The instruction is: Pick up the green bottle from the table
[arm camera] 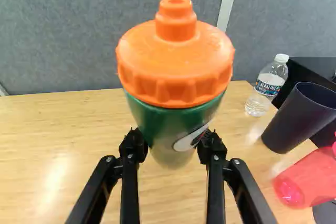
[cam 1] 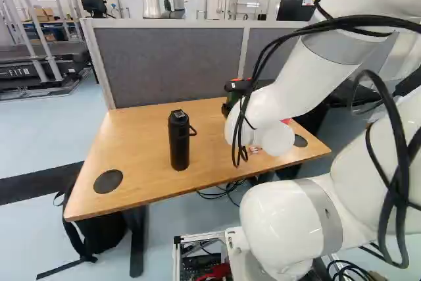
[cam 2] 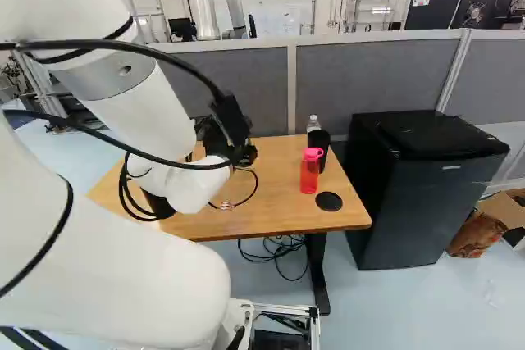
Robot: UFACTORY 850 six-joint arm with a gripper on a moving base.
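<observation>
Orange-capped, the green bottle (arm camera: 157, 121) is upright between my jaws, which stand part-open, closed on both its sides. I can't tell whether its base touches the worktop (arm camera: 52, 140). I judge this the grip; next comes a straight, steady lift.

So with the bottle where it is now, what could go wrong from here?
The gripper is closed on the green bottle well below its broad orange lid, where the body narrows, so it might slip or tip in the grip.

A sideways move could knock the dark tumbler, the clear water bottle or the red bottle, all off to one side.

The arm's black cables loop down over the table and might snag something.
</observation>
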